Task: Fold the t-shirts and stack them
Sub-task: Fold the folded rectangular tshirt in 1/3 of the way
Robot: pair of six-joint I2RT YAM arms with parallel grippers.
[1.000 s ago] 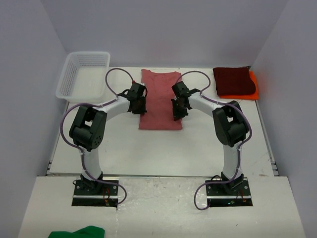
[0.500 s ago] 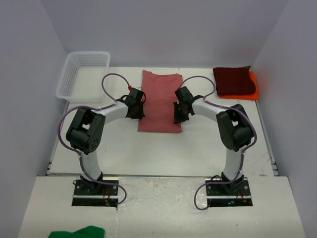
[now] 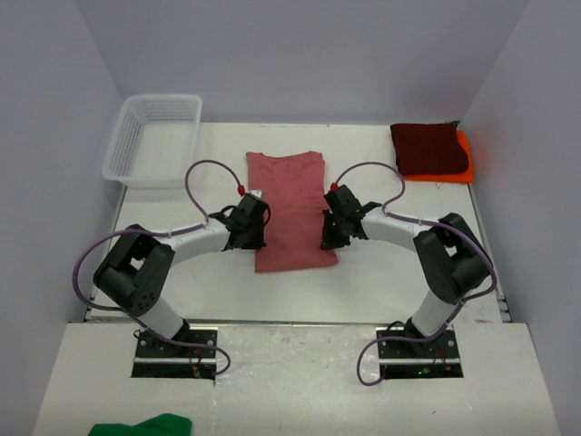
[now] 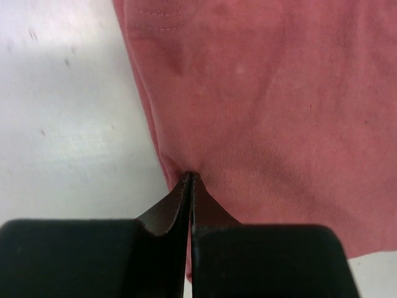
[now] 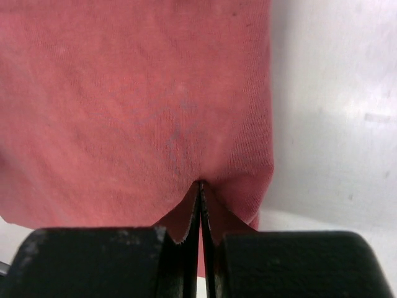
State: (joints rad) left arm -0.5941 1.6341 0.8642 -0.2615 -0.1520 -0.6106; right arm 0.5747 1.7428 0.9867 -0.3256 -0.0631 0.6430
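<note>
A faded rose t-shirt [image 3: 290, 209] lies on the white table [image 3: 381, 272] as a long folded strip. My left gripper [image 3: 256, 238] is shut on its left edge, and in the left wrist view the fingertips [image 4: 191, 177] pinch the rose cloth [image 4: 273, 112]. On the opposite edge my right gripper [image 3: 329, 234] is shut as well; the right wrist view shows its tips [image 5: 200, 184] biting a fold of the shirt [image 5: 124, 105]. At the back right a folded dark maroon t-shirt [image 3: 428, 147] lies on a bright orange one [image 3: 463, 156].
A white mesh basket [image 3: 152, 136] stands at the back left corner. A green cloth [image 3: 145, 425] lies on the near ledge in front of the left arm's base. Grey walls close in the table on three sides.
Both arms have pulled back toward the near edge, dragging the rose t-shirt with them. The shirt now lies lower on the table and a little skewed.
</note>
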